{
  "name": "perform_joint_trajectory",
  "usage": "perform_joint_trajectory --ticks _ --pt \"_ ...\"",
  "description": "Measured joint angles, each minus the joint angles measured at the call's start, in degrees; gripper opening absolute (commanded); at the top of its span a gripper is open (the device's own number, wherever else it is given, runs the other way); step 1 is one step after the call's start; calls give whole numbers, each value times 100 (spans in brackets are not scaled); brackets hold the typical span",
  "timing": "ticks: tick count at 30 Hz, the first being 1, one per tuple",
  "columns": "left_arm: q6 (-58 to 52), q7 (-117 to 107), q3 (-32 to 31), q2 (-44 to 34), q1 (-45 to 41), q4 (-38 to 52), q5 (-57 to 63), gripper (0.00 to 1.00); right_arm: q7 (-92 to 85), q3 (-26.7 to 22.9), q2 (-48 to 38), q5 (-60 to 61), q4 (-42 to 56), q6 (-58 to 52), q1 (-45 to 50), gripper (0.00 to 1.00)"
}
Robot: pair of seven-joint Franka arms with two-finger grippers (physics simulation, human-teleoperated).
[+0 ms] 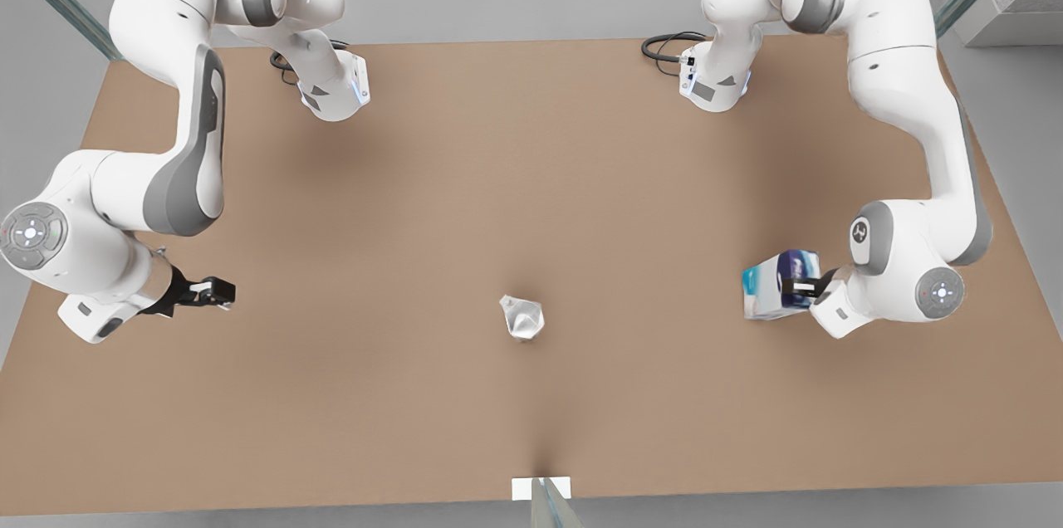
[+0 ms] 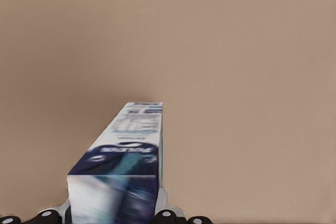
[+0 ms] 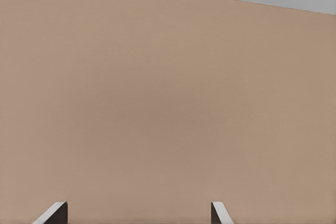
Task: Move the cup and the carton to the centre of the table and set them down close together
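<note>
Left gripper (image 1: 799, 289), at the front view's right, is clamped on the carton (image 1: 776, 286), which looks held above the table (image 1: 531, 179). Cup (image 1: 522, 317) stands near table centre, well apart from both grippers. Right gripper (image 1: 217, 292), at the front view's left, has fingers (image 3: 52, 213) spread wide, holding nothing.

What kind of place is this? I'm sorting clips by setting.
Likely a simulated robot test bench: a bare brown table carrying two white arms, with only a cup and a carton held in the left pincer.
</note>
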Motion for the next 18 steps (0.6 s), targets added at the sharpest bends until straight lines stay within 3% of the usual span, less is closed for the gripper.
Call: perform_joint_trajectory --ticks 1,4,8,18 --pt "-70 -559 -459 -7 -6 56 116 65 -8 0 0 -8 -7 0 0 100" --pt "-88 -1748 -902 -279 -199 39 360 65 -26 0 -5 -4 1 -2 -33 100" --pt "-16 -3658 -929 -39 -1191 108 507 65 -44 0 0 -9 -6 0 -62 100" --pt "-38 -7645 -1501 -264 -1310 100 -176 63 -53 -5 -9 -9 42 0 -121 100"
